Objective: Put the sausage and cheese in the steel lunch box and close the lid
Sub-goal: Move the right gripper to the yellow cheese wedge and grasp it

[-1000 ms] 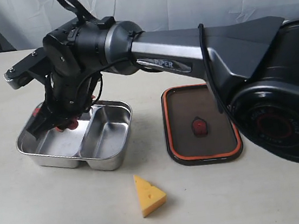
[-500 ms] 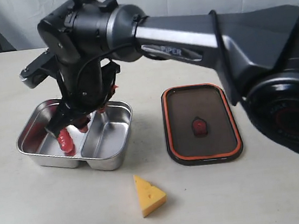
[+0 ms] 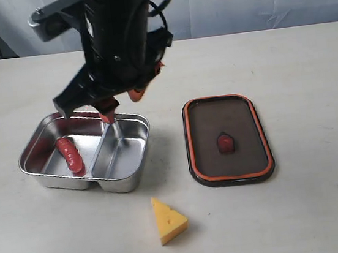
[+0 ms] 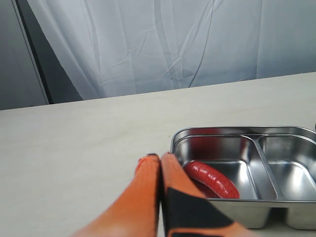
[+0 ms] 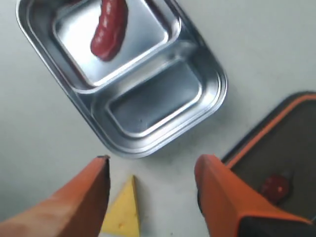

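The red sausage (image 3: 71,155) lies loose in the left compartment of the steel lunch box (image 3: 138,166); the right compartment holds nothing. My right gripper (image 3: 122,105) hangs open above the box's divider, with nothing between its orange fingers. The yellow cheese (image 3: 168,220) sits on the table in front of the box. The dark lid (image 3: 243,131) lies flat to the right, orange rim up. In the right wrist view the gripper (image 5: 153,163) frames the cheese (image 5: 123,212), box (image 5: 217,84) and sausage (image 5: 109,27). My left gripper (image 4: 160,157) is shut high above the table, away from the box (image 4: 222,131).
A pale table (image 3: 310,72) carries everything, with a white curtain (image 3: 234,7) behind it. The lid's red valve (image 3: 225,143) sits at its centre. The right arm's black body crosses the top of the exterior view.
The right gripper has let go of the sausage in the left compartment, opened, and risen up and to the right, away from the box.
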Controlling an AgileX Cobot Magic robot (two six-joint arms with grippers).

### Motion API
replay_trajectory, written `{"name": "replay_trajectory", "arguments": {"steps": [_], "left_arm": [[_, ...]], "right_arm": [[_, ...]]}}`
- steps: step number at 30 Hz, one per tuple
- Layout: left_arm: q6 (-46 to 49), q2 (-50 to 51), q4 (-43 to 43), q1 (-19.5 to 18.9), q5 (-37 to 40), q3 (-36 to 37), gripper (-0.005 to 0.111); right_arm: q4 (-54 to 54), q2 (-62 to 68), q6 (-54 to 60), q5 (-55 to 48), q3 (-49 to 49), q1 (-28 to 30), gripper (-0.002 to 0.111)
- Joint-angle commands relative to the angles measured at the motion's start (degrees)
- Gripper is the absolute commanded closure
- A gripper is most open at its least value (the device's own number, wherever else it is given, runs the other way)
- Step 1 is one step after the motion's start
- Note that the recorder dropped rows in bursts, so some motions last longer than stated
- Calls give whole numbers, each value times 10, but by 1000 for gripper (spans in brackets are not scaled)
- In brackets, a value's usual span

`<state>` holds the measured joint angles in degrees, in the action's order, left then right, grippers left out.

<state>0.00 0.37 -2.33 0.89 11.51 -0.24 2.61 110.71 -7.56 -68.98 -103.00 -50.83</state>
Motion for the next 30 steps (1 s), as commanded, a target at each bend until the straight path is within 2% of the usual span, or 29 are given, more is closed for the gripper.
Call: {"name": "replay_trajectory", "arguments": {"steps": [1, 6, 12, 20, 30], "left_arm": [[0, -4, 5, 4, -6, 2, 107], [0, -4, 5, 4, -6, 2, 107], [0, -4, 5, 4, -6, 2, 107], [0, -4, 5, 4, -6, 2, 107], [0, -4, 5, 4, -6, 2, 107]], "right_arm": [[4, -76, -35, 61, 138, 4, 55], [-16, -135, -46, 158, 297, 4, 55], [-57, -131, -29, 224, 378, 4, 55], [-88, -89, -15, 283, 392, 4, 55], [-119, -50, 3, 299, 392, 4, 55]]}}
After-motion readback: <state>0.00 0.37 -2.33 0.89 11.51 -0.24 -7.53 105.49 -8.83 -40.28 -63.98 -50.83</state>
